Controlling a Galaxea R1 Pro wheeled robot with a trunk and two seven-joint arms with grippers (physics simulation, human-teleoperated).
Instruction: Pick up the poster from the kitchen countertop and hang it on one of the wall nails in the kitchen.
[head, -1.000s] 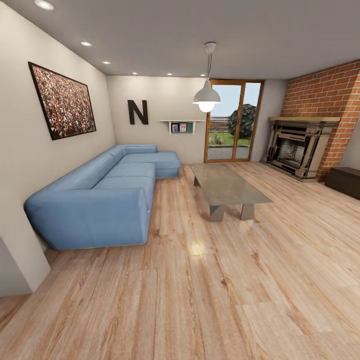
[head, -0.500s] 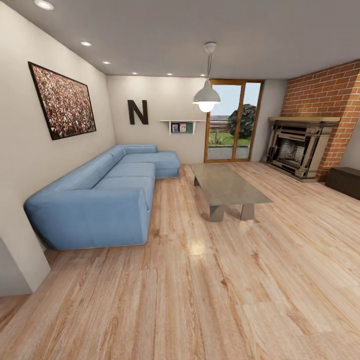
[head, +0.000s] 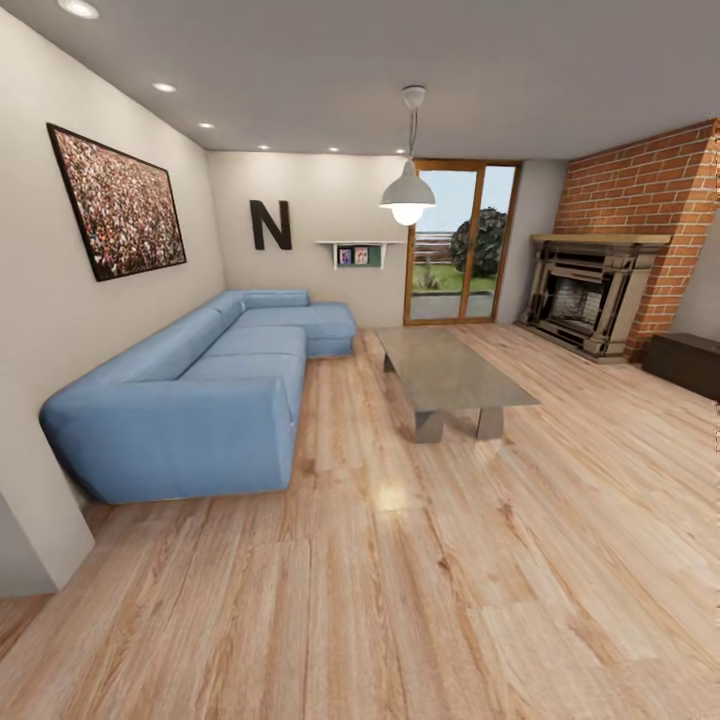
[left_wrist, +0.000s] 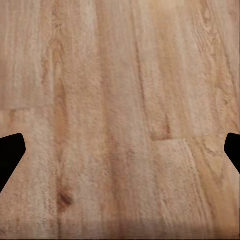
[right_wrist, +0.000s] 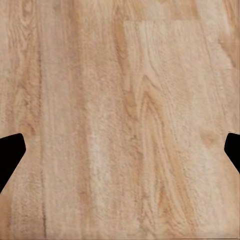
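I see a living room: long blue sofa at left, wooden plank floor below. Poster hangs above the sofa; kitchen countertop lies somewhere outside these frames, so neither arm is nearer. Left gripper and right gripper hang spread wide, empty, over planks.

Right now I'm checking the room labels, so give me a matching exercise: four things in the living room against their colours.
Things:
1. sofa
2. coffee table
3. chimney wall
4. letter N

Colours:
a. red brick
b. black
c. blue
d. grey

Pairs: 1-c, 2-d, 3-a, 4-b
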